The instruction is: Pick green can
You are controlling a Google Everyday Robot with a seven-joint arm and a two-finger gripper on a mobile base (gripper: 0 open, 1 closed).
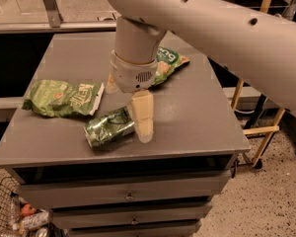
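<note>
The green can (108, 127) lies on its side near the front of the grey table (197, 117), shiny and dented, with its right end against one fingertip. My gripper (127, 110) hangs from the big white arm just above the table, over the can's right end. One pale finger (142, 116) reaches down beside the can. The other finger (110, 85) shows only as a sliver behind the wrist. The gripper is open and holds nothing.
A green chip bag (63, 98) lies left of the can. A second chip bag (168, 63) lies behind the wrist at the back right. The table has drawers (128, 195) below. A wire basket (19, 216) stands on the floor at bottom left.
</note>
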